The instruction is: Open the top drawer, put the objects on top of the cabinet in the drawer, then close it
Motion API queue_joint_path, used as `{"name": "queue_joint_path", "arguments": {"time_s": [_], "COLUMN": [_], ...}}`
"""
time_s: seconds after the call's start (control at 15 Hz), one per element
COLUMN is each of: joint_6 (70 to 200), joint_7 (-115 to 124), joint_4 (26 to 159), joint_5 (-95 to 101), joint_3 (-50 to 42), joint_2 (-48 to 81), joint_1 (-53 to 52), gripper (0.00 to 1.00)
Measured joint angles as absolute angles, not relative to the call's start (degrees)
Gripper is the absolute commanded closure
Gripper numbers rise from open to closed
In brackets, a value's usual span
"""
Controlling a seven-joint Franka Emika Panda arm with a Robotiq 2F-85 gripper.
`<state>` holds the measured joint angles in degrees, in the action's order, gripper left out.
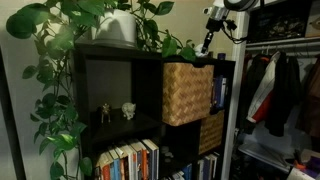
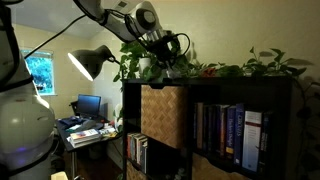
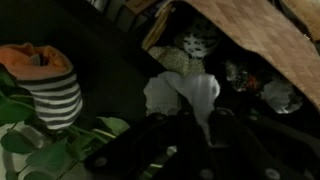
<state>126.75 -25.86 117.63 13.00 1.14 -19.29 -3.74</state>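
The black cabinet (image 1: 150,60) holds the tan wicker top drawer (image 1: 187,92) in its upper cube; the drawer seems to stand out a little from the frame in both exterior views (image 2: 163,115). My gripper (image 1: 207,42) hovers over the cabinet top above the drawer, among the leaves (image 2: 172,55). In the wrist view my gripper (image 3: 190,118) looks shut on a whitish soft object (image 3: 182,92). A small cat-faced trinket (image 3: 195,45) and other small objects (image 3: 255,82) lie beyond it, beside a wicker edge (image 3: 262,35). The view is dark.
A striped sock-like thing with an orange top (image 3: 52,88) lies by green leaves. A white plant pot (image 1: 118,28) with trailing vines stands on the cabinet. Two small figurines (image 1: 116,112) sit in an open cube. Books (image 2: 225,130) fill other cubes; a smaller woven bin (image 1: 210,132) sits lower down.
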Motion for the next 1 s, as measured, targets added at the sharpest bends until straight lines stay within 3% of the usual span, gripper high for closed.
{"name": "queue_joint_path", "arguments": {"time_s": [0.73,0.87,1.0], "joint_6": [123.5,125.9,129.8], "joint_7": [-29.5,-30.9,-32.5], "joint_4": [121.2,122.5,124.1], "joint_5": [10.6,10.3,10.3], "joint_3": [1.2,1.2,1.2], "joint_2": [-19.5,-19.2,-19.1], "joint_1": [-6.7,-6.8,-6.9], "gripper": [0.91,0.8,0.54]}}
